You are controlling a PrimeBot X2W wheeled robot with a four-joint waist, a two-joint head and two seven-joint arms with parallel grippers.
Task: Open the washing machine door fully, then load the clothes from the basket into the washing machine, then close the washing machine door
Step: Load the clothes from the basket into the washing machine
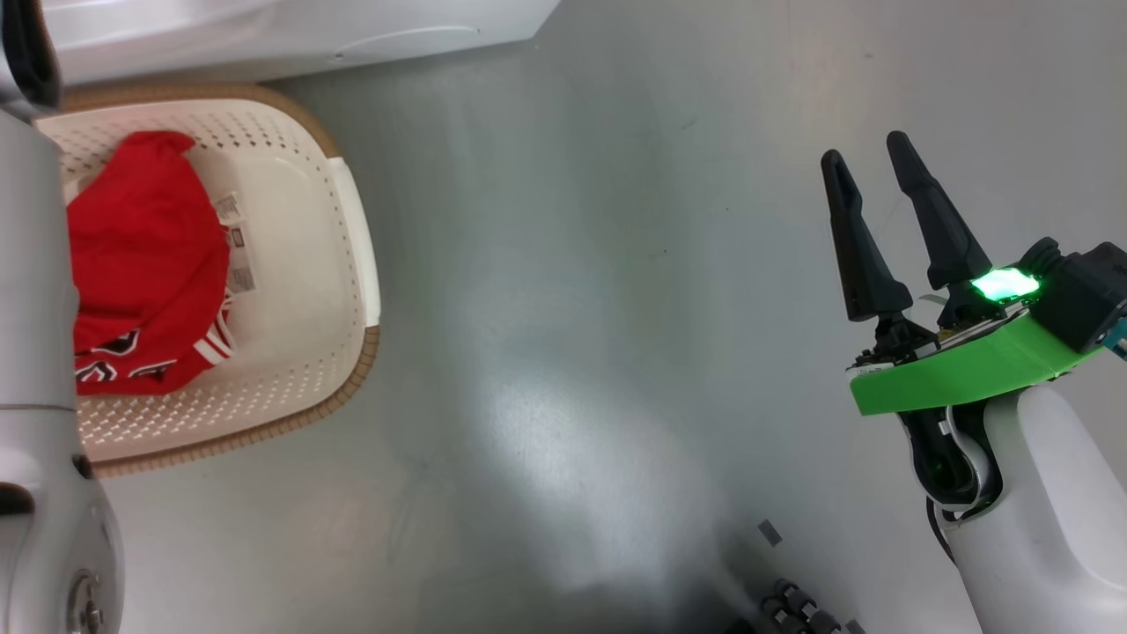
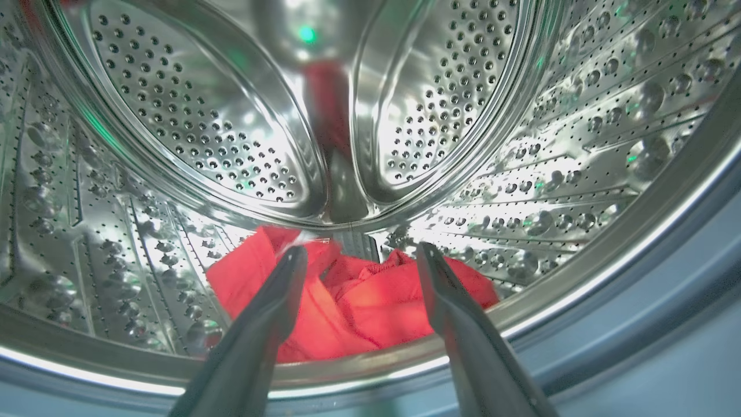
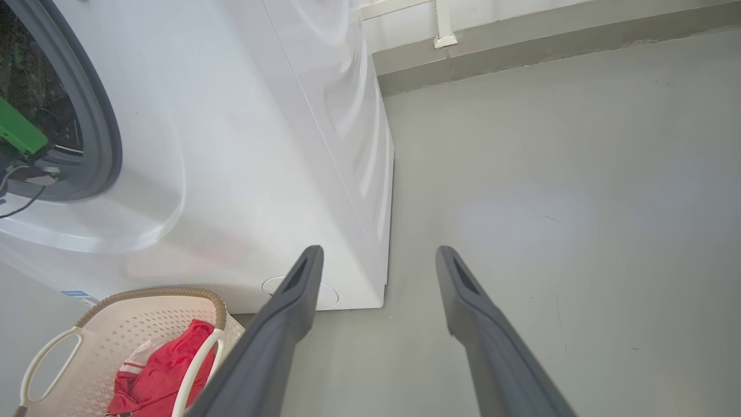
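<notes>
Left gripper (image 2: 362, 250) is spread wide inside the drum (image 2: 202, 133), holding nothing, red clothes (image 2: 370, 301) lying just past its tips. Right gripper (image 1: 865, 150) is open too, over floor (image 1: 616, 308). Jersey (image 1: 141, 255) is left in the basket (image 1: 352, 220), so you're roughly halfway; closing the door comes last.

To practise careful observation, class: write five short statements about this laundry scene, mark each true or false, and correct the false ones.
1. A red garment lies in the drum. True.
2. The basket is empty. False: red clothes lie in the basket.
3. The left gripper is open inside the drum. True.
4. The right gripper grips a jersey. False: the right gripper is open above the floor, holding nothing.
5. The basket sits on top of the washing machine. False: it stands on the floor beside the washing machine.
</notes>
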